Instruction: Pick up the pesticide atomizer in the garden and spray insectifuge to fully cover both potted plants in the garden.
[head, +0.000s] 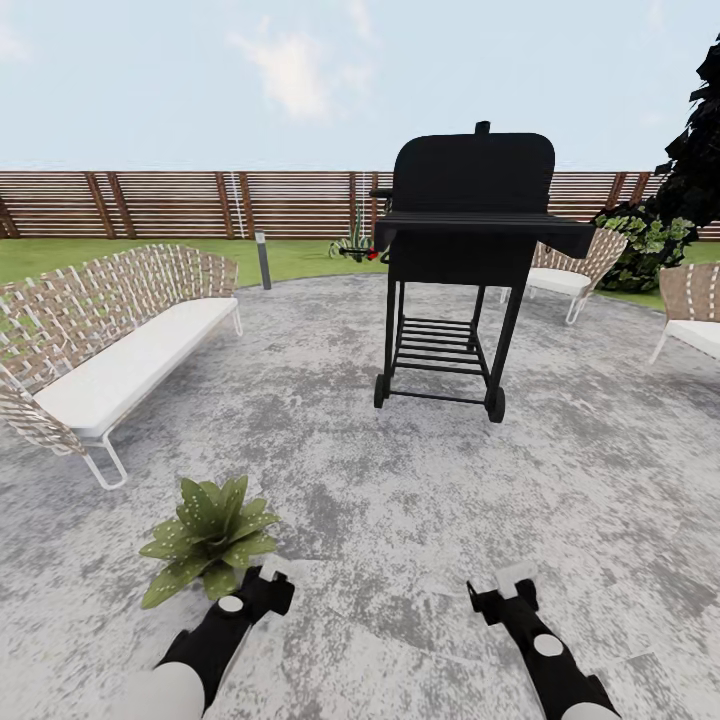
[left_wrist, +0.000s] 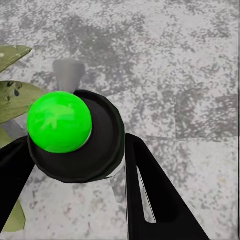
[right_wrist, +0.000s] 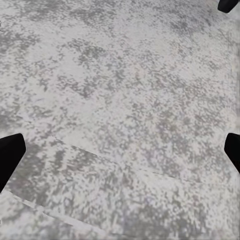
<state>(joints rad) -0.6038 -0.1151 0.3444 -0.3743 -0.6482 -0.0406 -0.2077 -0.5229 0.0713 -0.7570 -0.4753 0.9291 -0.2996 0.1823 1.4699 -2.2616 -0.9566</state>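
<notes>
- Grey, mottled round paving (head: 400, 500) covers the ground in the head view, with green lawn (head: 300, 258) and a brown slatted wooden fence (head: 170, 203) behind it.
- A tall black grill on wheels (head: 462, 262) stands in the middle of the paving.
- A long woven wicker bench with a white cushion (head: 110, 345) sits on the left side. Two woven wicker chairs (head: 575, 268) sit on the right, near a dark leafy bush (head: 645, 245).
- One potted plant with broad pointed green leaves (head: 207, 538) sits low on the paving, just beside the left gripper (head: 268, 582).
- The black right gripper (head: 505, 592) hangs over bare paving, well apart from the plant.
- In the left wrist view, the left gripper (left_wrist: 75, 165) is closed around the pesticide atomizer (left_wrist: 75, 137). It looks like a round dark body with a bright green ball on top.
- One black finger (left_wrist: 155, 195) touches the dark body on one side, and the other finger presses it from the other side.
- Broad green leaves of the plant (left_wrist: 15, 97) show just beside the atomizer, over the grey paving.
- In the right wrist view, the right gripper (right_wrist: 120, 152) is spread wide with nothing in it.
- Its black fingertips (right_wrist: 10, 155) show at the edges, and grey speckled paving lies between them.
</notes>
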